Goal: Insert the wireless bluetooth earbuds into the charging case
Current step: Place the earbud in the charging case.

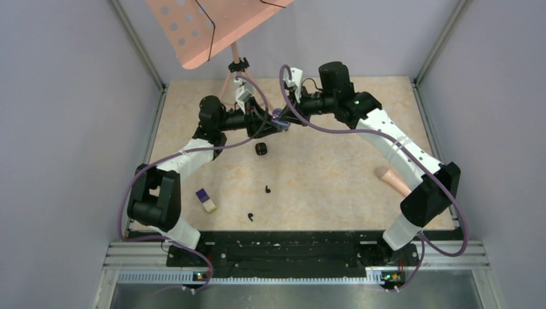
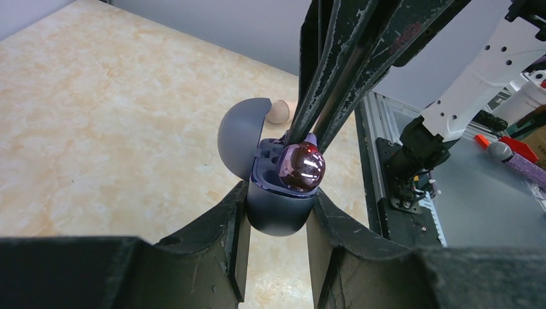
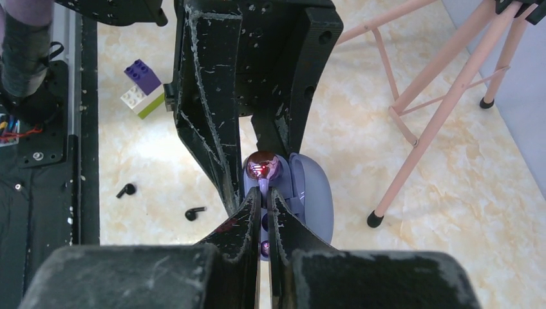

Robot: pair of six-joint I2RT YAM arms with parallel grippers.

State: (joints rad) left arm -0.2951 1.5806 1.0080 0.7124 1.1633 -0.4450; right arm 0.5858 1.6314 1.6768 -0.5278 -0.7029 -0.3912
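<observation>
Purple charging case (image 2: 278, 212) is clamped at its lower shell between the jaws of the left gripper (image 2: 277, 196), raised above the table (image 1: 335, 174) at mid-rear. Its lid (image 2: 239, 135) is hinged open and tilts away to the side.

One glossy purple earbud (image 2: 301, 166) sits in the open top of the case. The right gripper (image 3: 264, 196) meets it from the opposite side. Its jaws are together and the fingertips (image 2: 302, 129) touch the bud. Whether they pinch any part of it cannot be told.

Two black earbuds (image 1: 267, 189) (image 1: 251, 216) lie loose on the table, near each other and well apart from the held case, toward the near edge. A small black box (image 1: 261, 149) rests on the table below the grippers. A purple-and-cream block (image 1: 206, 200) lies near the left arm. The legs of a pink stand (image 3: 444, 103) stand at the rear
</observation>
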